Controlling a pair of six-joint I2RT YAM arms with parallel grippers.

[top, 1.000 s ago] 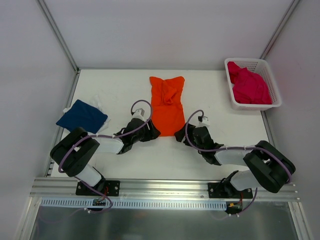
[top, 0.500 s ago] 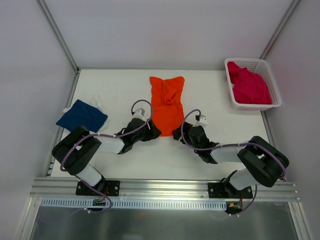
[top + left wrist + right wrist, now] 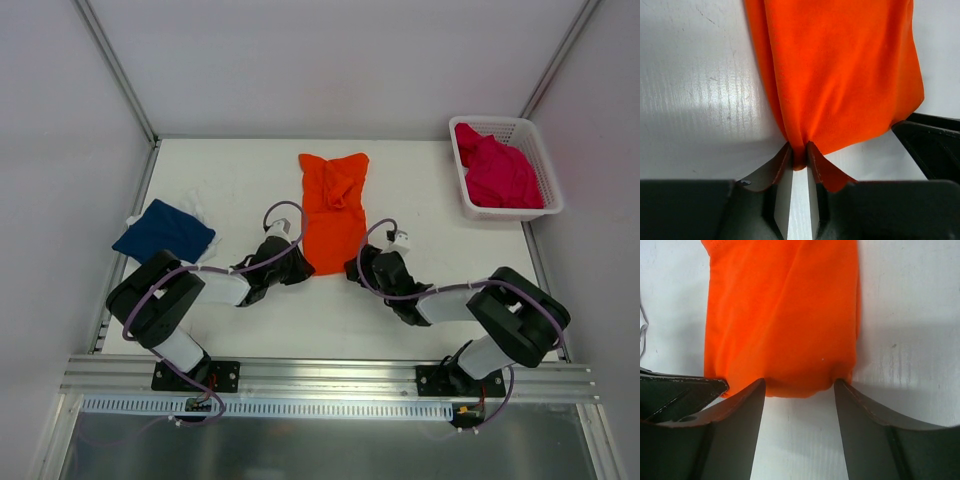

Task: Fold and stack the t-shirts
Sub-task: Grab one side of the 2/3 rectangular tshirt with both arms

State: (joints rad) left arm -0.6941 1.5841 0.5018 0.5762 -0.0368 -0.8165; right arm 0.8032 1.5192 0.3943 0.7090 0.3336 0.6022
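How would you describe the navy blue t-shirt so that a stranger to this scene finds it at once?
On the white table, look to the left edge, far from the white basket. There lies the navy blue t-shirt, a flat folded square; the orange t-shirt is long, the pink t-shirt crumpled.

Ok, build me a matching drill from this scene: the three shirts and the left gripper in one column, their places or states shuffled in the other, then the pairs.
Column one
1. orange t-shirt
2. navy t-shirt
3. magenta t-shirt
4. left gripper

Column two
A. heaped in the white basket
B. pinched shut on orange cloth
C. lying at the left side of the table
D. stretched out lengthwise in the middle of the table

Pairs: 1-D, 2-C, 3-A, 4-B
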